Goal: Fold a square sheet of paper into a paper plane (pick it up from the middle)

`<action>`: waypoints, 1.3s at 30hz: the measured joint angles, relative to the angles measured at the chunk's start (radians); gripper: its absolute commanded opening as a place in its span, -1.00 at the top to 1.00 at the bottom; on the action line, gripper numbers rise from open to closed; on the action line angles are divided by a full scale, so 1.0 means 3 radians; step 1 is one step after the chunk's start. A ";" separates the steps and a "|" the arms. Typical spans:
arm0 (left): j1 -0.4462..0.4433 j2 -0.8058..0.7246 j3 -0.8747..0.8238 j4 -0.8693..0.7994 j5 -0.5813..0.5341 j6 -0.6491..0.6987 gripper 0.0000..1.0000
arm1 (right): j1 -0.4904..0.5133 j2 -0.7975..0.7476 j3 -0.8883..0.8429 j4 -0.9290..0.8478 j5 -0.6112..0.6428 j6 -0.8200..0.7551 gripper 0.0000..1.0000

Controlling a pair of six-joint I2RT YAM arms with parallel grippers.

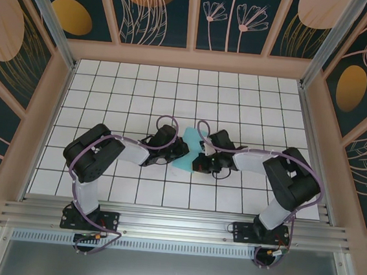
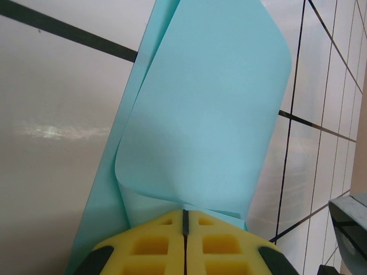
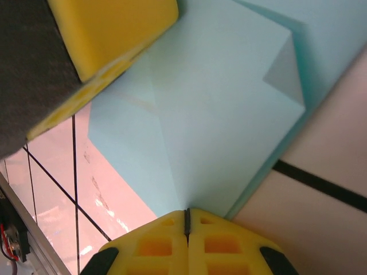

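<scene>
The square sheet of paper point(image 1: 187, 145) is light turquoise, partly folded into layers, and lies mid-table between the two grippers. In the left wrist view a flap of the paper point(image 2: 200, 103) curls up and over, and its lower edge runs into the seam of my left gripper point(image 2: 184, 213), which is shut on it. In the right wrist view the creased paper point(image 3: 218, 103) narrows to a point that ends in my right gripper point(image 3: 186, 213), also shut on it. From above, the left gripper point(image 1: 182, 152) and right gripper point(image 1: 197, 161) nearly meet.
The white grid table point(image 1: 123, 86) is boxed in by patterned walls point(image 1: 21, 63) on three sides. An aluminium rail point(image 1: 175, 221) runs along the near edge. A left finger point(image 3: 114, 28) crosses the top left of the right wrist view.
</scene>
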 measured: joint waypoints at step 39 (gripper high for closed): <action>0.0000 0.0000 -0.0001 0.0005 0.0015 0.0000 0.84 | 0.0076 -0.0056 -0.0106 0.0097 -0.0042 0.0207 0.96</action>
